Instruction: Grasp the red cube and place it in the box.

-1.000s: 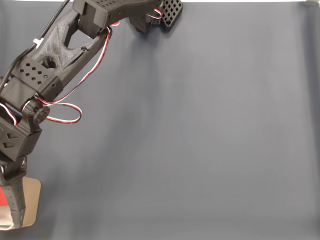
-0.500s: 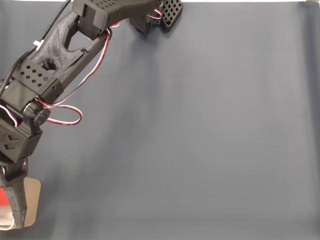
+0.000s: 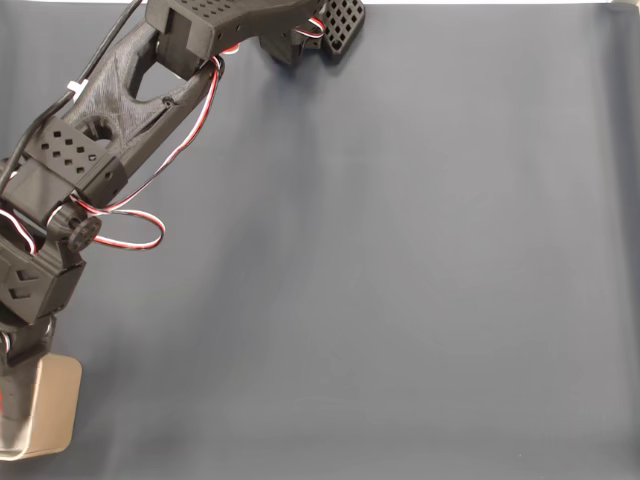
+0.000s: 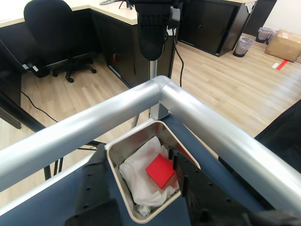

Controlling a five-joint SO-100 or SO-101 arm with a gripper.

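Note:
In the wrist view the red cube (image 4: 160, 170) lies on crumpled white lining inside the box (image 4: 149, 126), a tan container with rounded corners. My gripper (image 4: 136, 151) hangs over the box, open, its black fingers (image 4: 96, 188) standing wide apart at either side. The cube sits close to the right-hand finger, with a broad gap to the other one. In the fixed view the box (image 3: 55, 405) rests at the bottom left corner of the mat, and the gripper (image 3: 15, 395) covers its left part.
A dark blue mat (image 3: 400, 280) covers the table. The black arm (image 3: 110, 130) runs from the top edge down the left side. In the wrist view a silver frame rail (image 4: 197, 117) passes just beyond the box, with office floor and a chair (image 4: 51, 23) behind.
The gripper has shifted slightly left over the box, uncovering more of its tan wall. The red patch seen beside the finger at the left edge has nearly gone.

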